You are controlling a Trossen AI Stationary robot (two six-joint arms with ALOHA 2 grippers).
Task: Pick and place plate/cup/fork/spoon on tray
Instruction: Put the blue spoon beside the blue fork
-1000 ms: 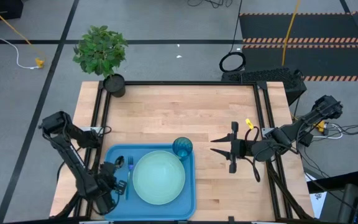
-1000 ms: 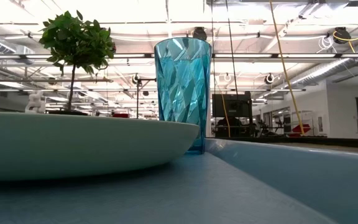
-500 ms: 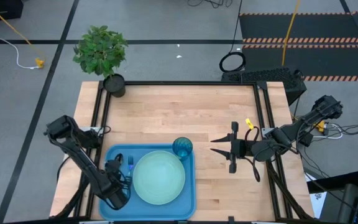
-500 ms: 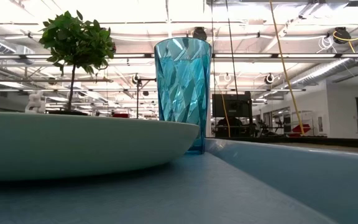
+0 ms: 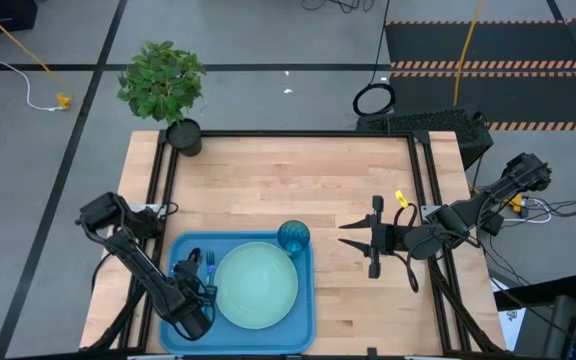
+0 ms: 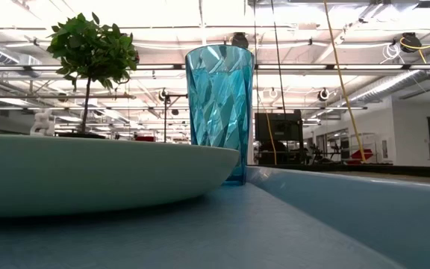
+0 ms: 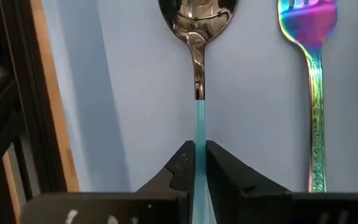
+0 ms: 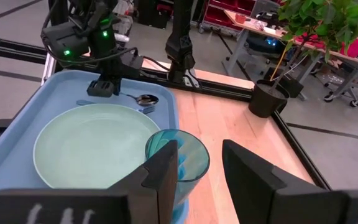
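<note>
The blue tray (image 5: pixel 303 300) lies at the table's near edge, left of centre. On it rest the mint-green plate (image 5: pixel 256 287) and, at its far right corner, the teal cup (image 5: pixel 293 237), standing upright (image 6: pixel 219 112). The fork (image 7: pixel 312 93) lies on the tray floor left of the plate. The spoon (image 7: pixel 197 18) lies beside the fork, nearer the tray's left rim. My left gripper (image 5: pixel 192 287) is over the tray's left part, shut on the spoon's handle. My right gripper (image 5: pixel 351 234) is open and empty over the table, right of the cup. My left gripper (image 7: pixel 199 155) pinches the spoon's light blue handle (image 7: pixel 199 124) between its two fingers, partway along the handle, behind the dark neck. The fingers come from above and lie across the handle. The spoon lies level along the tray floor, bowl toward the far edge; whether it rests there I cannot tell.
A potted plant (image 5: pixel 168 85) stands at the table's far left corner. Black rails (image 5: pixel 288 134) frame the wooden table top (image 5: pixel 298 185), which shows bare wood beyond the tray. In the right wrist view the cup (image 8: pixel 176 158) stands just ahead of the open fingers.
My left gripper has moved a little toward the table's right edge over the tray's left part, coming down to the spoon and fork. The right arm, plate and cup have kept still.
</note>
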